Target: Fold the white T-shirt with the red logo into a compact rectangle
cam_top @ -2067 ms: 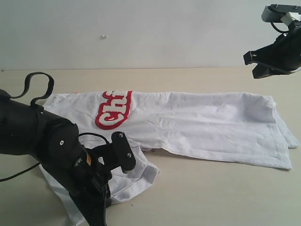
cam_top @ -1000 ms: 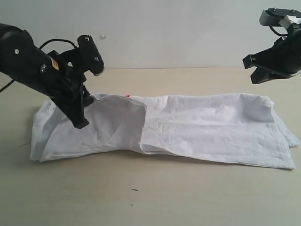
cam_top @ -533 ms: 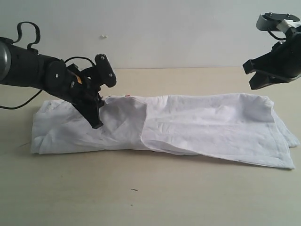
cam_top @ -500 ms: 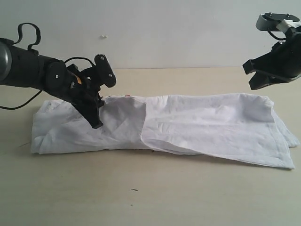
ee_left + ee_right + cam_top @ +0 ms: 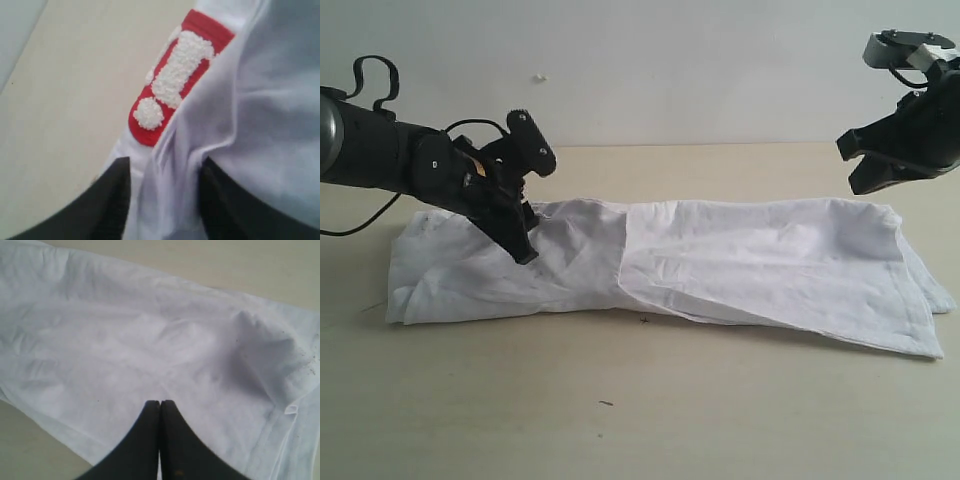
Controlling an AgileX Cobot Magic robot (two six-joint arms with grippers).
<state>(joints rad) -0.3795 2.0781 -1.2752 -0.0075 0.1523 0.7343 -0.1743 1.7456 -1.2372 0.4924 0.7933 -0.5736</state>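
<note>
The white T-shirt (image 5: pixel 740 260) lay on the desk (image 5: pixel 620 420) as a long band running from 9 o'clock to 3 o'clock. One flap was laid over its 9 o'clock half, hiding all but the end of the red logo (image 5: pixel 175 75), which peeked out at the far edge.

The left tool (image 5: pixel 523 245) sat down on that flap, toward 10 o'clock. Its fingers (image 5: pixel 112 200) stood parted with a loose ridge of cloth between them. As far as I could see, it had released the cloth rather than pinching it.

The right tool (image 5: pixel 860 165) hung over the 2 o'clock end, clenched on nothing and well clear of the cloth.

My worry was that ridge. If the left tool rose straight up, a finger could catch it, drag the flap back and uncover the logo. The near hem also slanted toward 4 o'clock, so I thought a fold across the middle might come out skewed rather than square. The right tool would also have to open before it could take a corner.
</note>
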